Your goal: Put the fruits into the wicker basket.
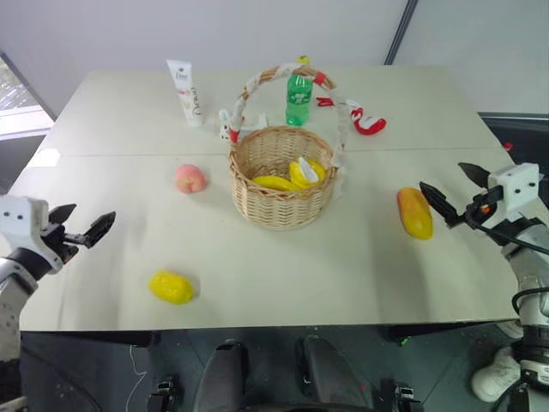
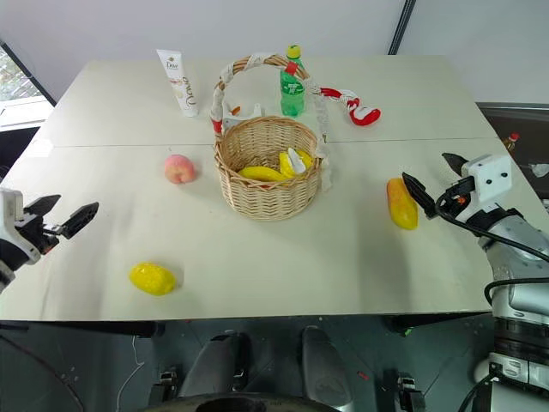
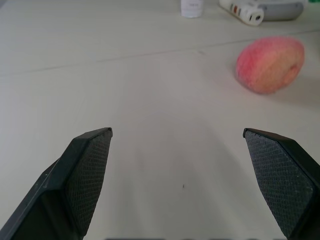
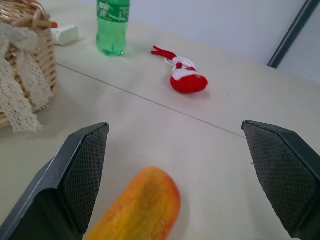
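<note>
Wicker basket (image 1: 283,184) sits mid-table (yellow items already inside). Mango (image 1: 415,212) lies to its right, just before the right gripper (image 1: 453,195), jaws spread wide and empty. Lemon (image 1: 171,287) near the front edge, peach (image 1: 190,178) left of the basket; left gripper (image 1: 83,225) gapes, empty.

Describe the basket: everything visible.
The basket is a round bowl of light-tan woven wicker, upright mid-table. A tall arched handle wrapped in white and red ribbon spans it, and white lace hangs down its right side. Inside lie yellow banana-like pieces and something white. It rests on the table; nothing else touches it.
</note>
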